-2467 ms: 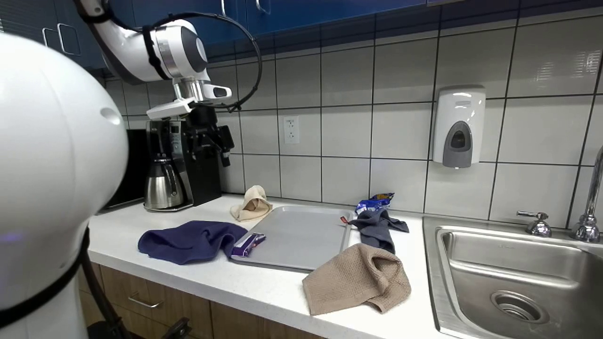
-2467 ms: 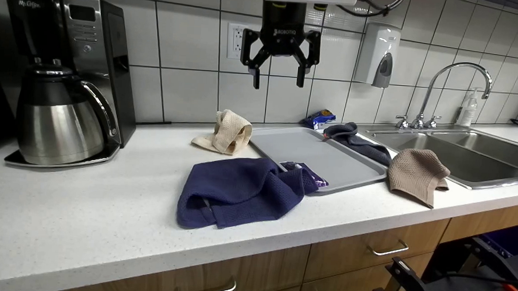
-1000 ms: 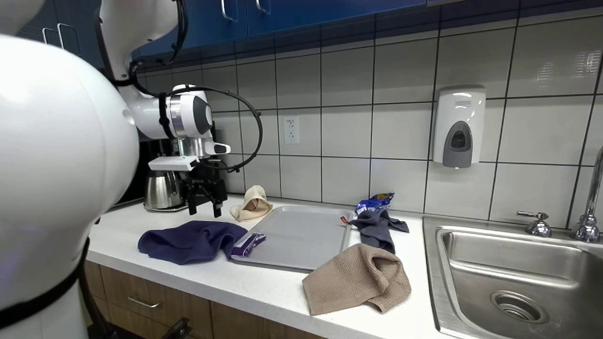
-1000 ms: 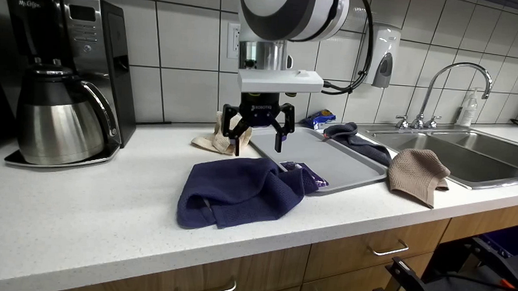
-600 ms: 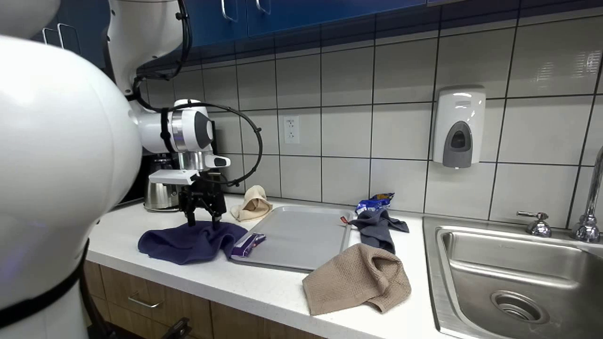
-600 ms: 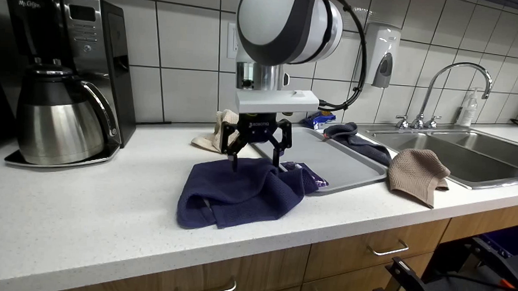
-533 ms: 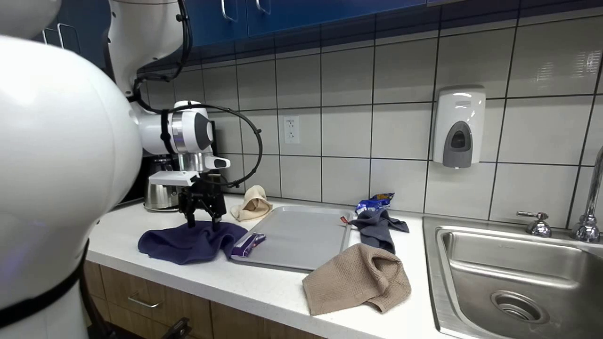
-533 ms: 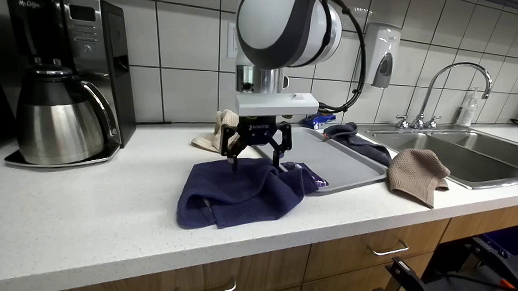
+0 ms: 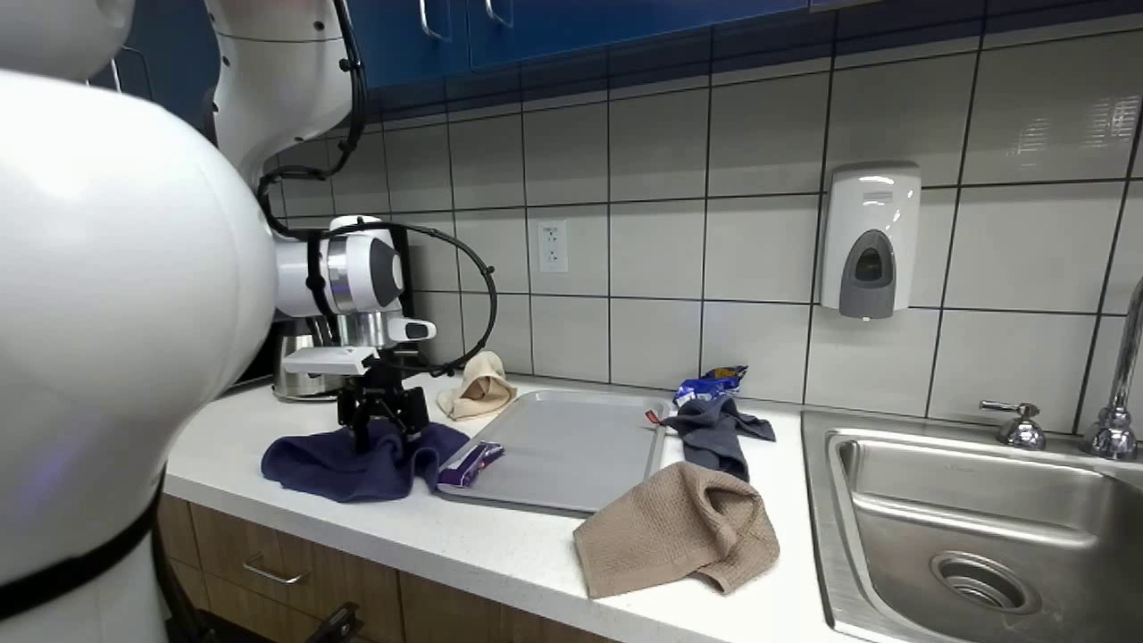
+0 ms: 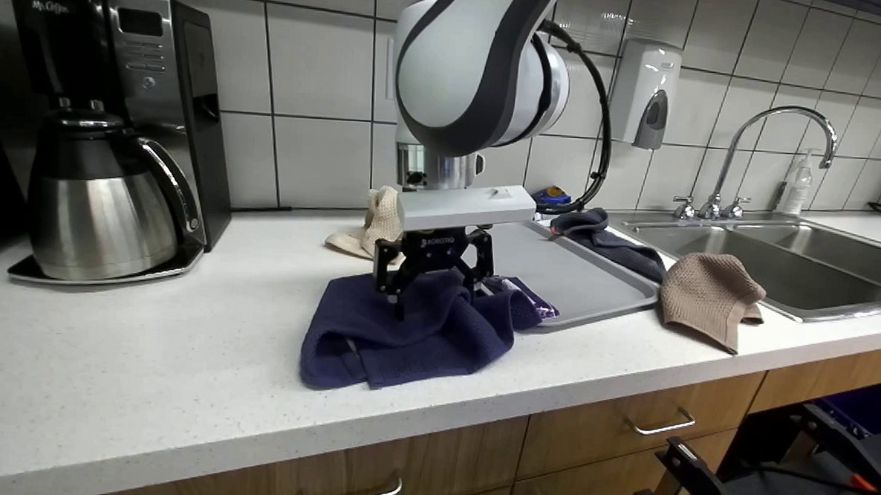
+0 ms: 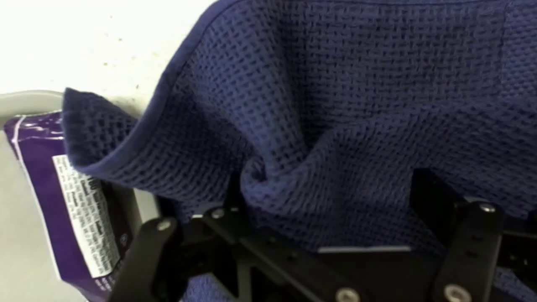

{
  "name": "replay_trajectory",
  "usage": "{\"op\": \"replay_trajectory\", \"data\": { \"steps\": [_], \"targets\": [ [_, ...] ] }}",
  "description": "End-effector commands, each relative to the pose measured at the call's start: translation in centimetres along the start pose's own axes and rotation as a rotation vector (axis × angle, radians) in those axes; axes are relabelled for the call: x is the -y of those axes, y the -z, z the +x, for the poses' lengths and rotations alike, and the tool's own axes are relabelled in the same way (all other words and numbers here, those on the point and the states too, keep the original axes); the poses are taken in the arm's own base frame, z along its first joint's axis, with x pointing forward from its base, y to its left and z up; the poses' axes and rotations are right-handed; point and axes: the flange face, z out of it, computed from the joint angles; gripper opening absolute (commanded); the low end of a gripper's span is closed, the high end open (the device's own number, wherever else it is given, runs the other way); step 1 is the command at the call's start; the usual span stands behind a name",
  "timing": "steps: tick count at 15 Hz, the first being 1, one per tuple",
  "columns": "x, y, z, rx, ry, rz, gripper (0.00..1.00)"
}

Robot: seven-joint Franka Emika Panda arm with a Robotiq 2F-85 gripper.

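Wrist view: pincer [image 11: 328, 181] w/in towel [image 11: 369, 71] edges

You read "Mr. Coffee" on coffee maker [image 10: 151, 64], well apart from tray [image 10: 573, 268], & dim "ROBOTIQ" on gripper [image 10: 438, 298] near it; purple wrapper [image 11: 86, 209] at tray's corner: fine print illeg.

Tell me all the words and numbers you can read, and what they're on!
"Mr. Coffee": coffee maker
"ROBOTIQ": gripper
Too small or blurred to read: markings on the purple wrapper, blue wrapper, wall dispenser, soap bottle, outlet, sink and coffee maker's buttons.
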Motion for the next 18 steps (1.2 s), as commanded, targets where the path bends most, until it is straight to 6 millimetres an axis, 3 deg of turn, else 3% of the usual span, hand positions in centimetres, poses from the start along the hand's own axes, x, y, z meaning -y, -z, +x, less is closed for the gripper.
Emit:
{"op": "replay_trajectory", "data": {
  "steps": [1, 3, 4, 6, 14, 15, 18],
  "targets": [
    [0.3, -0.4, 0.8, -0.015, 0.011, -0.013, 1.00],
    [0.3, -0.5, 0.9, -0.009, 0.010, -0.008, 1.00],
    [0.4, -0.5, 1.0, -0.012, 0.010, -0.006, 0.75],
    [0.5, -0.6, 1.0, -0.014, 0.011, -0.004, 0.68],
    [0.6, 0.1, 1.3, -0.022, 0.006, 0.001, 0.05],
    [0.7, 0.2, 1.3, -0.022, 0.005, 0.003, 0.00],
    [0.7, 0.9, 1.2, -0.026, 0.005, 0.007, 0.02]
  ]
}}
